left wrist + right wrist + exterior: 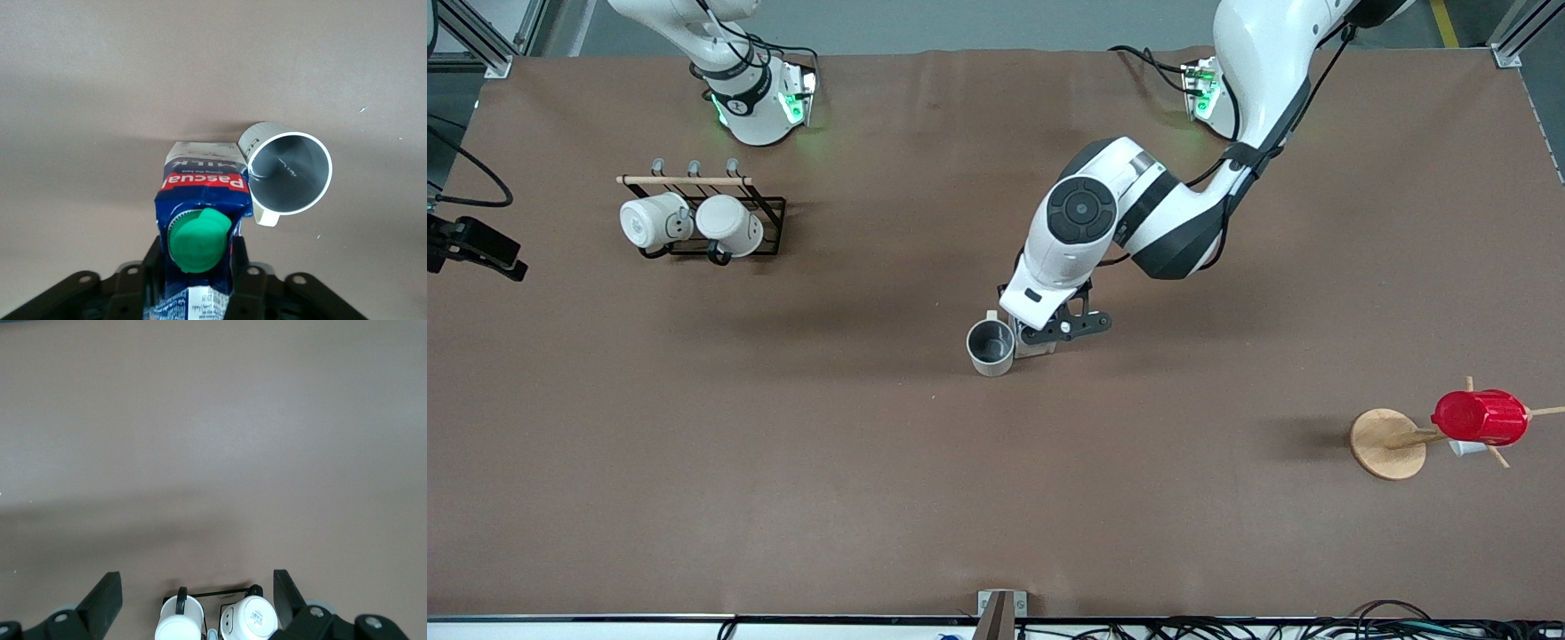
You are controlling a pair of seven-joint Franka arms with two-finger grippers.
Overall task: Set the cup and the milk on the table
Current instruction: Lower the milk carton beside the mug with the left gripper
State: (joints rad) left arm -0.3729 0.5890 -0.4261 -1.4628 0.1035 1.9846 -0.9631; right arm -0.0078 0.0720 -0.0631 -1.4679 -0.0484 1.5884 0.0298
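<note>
The cup (991,347), beige with a grey inside, stands upright on the brown table (783,462) near its middle. In the left wrist view the cup (287,175) touches or nearly touches the milk (200,200), a dark blue carton with a green cap. My left gripper (1042,338) is opening at the milk's top (199,260), a finger on each side below the cap. In the front view only a beige bit of the milk (1037,349) shows under the hand, beside the cup. My right gripper (197,587) is open and empty, high over the mug rack.
A black wire rack (769,222) holding two white mugs (694,222) stands toward the right arm's end; it also shows in the right wrist view (217,617). A wooden mug tree (1387,443) with a red ribbed cup (1480,417) stands toward the left arm's end.
</note>
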